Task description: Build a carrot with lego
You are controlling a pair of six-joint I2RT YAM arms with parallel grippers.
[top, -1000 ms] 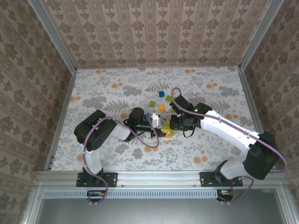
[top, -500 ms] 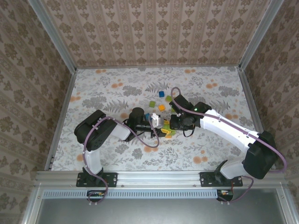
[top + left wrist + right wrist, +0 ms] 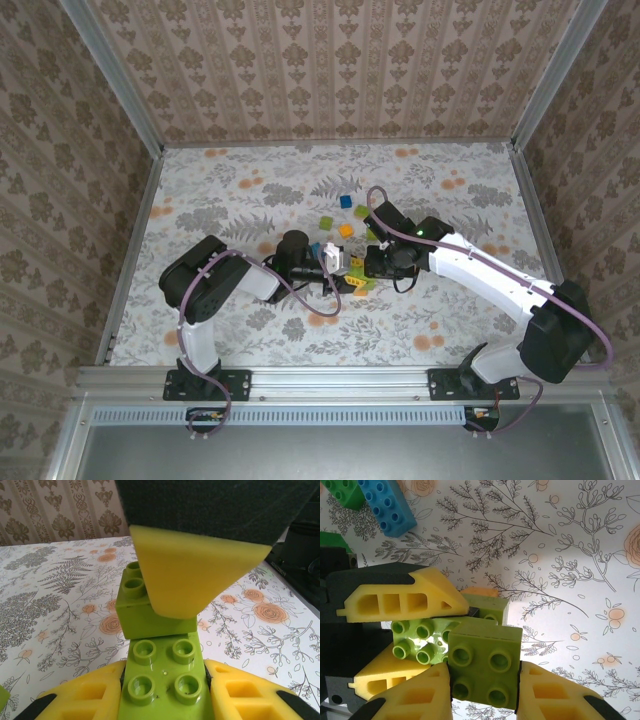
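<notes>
Lime-green brick (image 3: 162, 680) is clamped tight in my left fingers (image 3: 343, 266); at its 3 o'clock, my right fingers (image 3: 364, 268) pinch a lime-green brick (image 3: 482, 672) against it.

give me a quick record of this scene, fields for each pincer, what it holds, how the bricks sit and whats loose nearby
left pincer: shut on left lime brick
right pincer: shut on right lime brick
contact: the two lime bricks touch, held off the table; whether they are locked together cannot be told
loose nearby: blue brick and green brick, side by side on the table
stage: joining two lime pieces
</notes>
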